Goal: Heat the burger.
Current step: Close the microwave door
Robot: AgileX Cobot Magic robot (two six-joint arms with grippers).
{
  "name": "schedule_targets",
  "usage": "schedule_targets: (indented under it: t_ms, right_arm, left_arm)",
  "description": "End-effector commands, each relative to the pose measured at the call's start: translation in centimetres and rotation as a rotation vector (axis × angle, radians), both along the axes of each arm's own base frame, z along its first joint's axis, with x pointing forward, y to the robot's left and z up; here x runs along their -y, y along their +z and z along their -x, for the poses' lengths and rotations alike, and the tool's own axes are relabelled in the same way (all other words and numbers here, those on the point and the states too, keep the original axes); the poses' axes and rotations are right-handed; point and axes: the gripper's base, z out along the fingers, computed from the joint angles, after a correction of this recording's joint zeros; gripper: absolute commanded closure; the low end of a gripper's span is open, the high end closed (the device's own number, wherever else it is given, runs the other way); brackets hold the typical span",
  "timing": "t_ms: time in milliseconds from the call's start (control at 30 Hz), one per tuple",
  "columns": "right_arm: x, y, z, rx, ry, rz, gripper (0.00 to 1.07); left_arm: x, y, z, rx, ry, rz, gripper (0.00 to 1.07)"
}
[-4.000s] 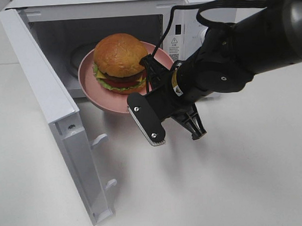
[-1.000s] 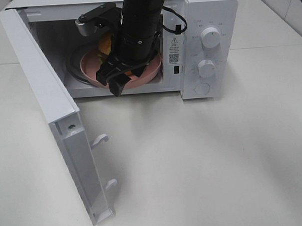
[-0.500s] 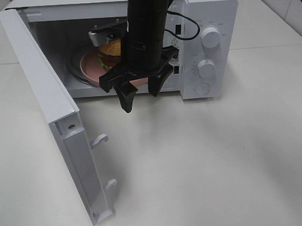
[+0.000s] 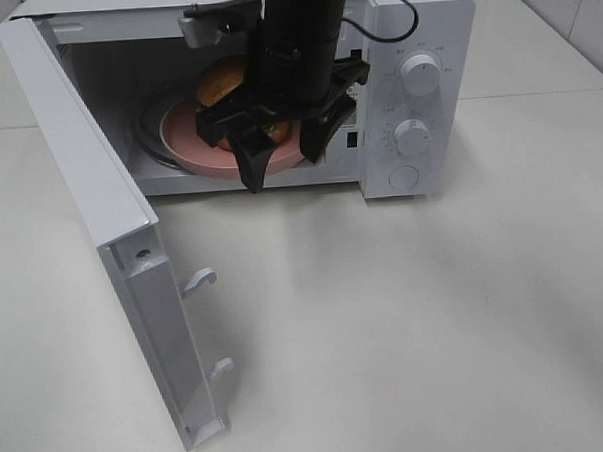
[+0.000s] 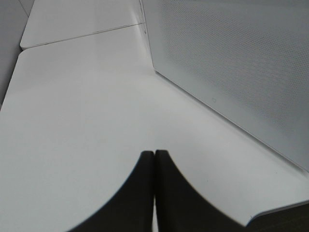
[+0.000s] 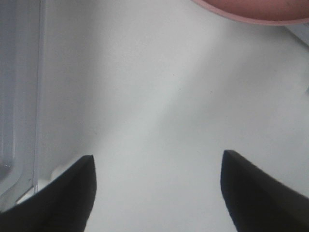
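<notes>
- Right gripper [image 4: 284,159]: mine, jaws wide apart and holding nothing. It hangs just in front of the microwave mouth with its fingertips pointing down at the table [image 4: 436,330]. The wrist view shows bare tabletop between the two fingers.
- Left gripper [image 5: 154,191]: mine, fingers pressed together and holding nothing. It is high over the table beside a white perforated panel and well apart from the work.
- Plate [image 4: 190,149]: pink and round, at 10 o'clock from the right gripper. It lies on the cavity floor close to the front edge, and my jaws do not touch it.
- Burger [image 4: 223,84]: the plate's only contents, at 11 o'clock and partly hidden behind my arm. It looks upright, with the bun on top.
- Microwave [image 4: 435,20]: its cavity holds the plate and burger, and I can see a dark round turntable inside too.
- Door [image 4: 78,146]: swung fully open at 8 o'clock, with its latch hooks exposed.
- Upper knob [image 4: 421,74] and lower knob [image 4: 412,137]: at 3 o'clock on the control panel.
- Step in hand, as I judge it: loading looks done but my arm is still at the mouth of the cavity.
- Next move, as I judge it: draw my arm back, swing the door round until it latches, without catching the plate rim, then turn a knob to start heating.
</notes>
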Motion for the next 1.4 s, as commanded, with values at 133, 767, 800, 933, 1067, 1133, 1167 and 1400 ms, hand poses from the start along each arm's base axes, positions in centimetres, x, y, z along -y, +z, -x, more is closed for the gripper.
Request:
schedule_targets:
  t_ms: [133,767,800,933,1067,1133,1167,1400]
  right_arm:
    - [2.4,2.6,1.3,0.053,-0.040,0.061,0.39]
    - [18.5,3.6,1.7,-0.012,-0.461,0.134,0.40]
    - [18.5,3.6,1.7,-0.012,-0.461,0.134,0.40]
    - [21.7,4.1,2.5,-0.009,-0.557,0.128,0.40]
    - [24.8,5.2,4.4,0.016,-0.669,0.112,0.40]
    - [25.6,5.6,5.4,0.027,-0.692,0.108,0.40]
    - [25.6,5.6,5.4,0.027,-0.692,0.108,0.40]
    - [26.6,6.9,10.7,0.078,-0.733,0.080,0.40]
  left_arm:
    - [0.0,0.1,0.2,0.033,-0.001,0.006,1.06]
    - [0.0,0.1,0.3,0.034,-0.001,0.007,1.06]
    - [0.0,0.1,0.3,0.034,-0.001,0.007,1.06]
    - [0.0,0.1,0.3,0.034,-0.001,0.007,1.06]
    - [0.1,0.1,0.3,0.034,-0.004,0.010,1.06]
    - [0.1,0.1,0.3,0.034,-0.004,0.010,1.06]
    - [0.1,0.1,0.3,0.034,-0.004,0.010,1.06]
    - [0.1,0.1,0.3,0.034,-0.004,0.010,1.06]
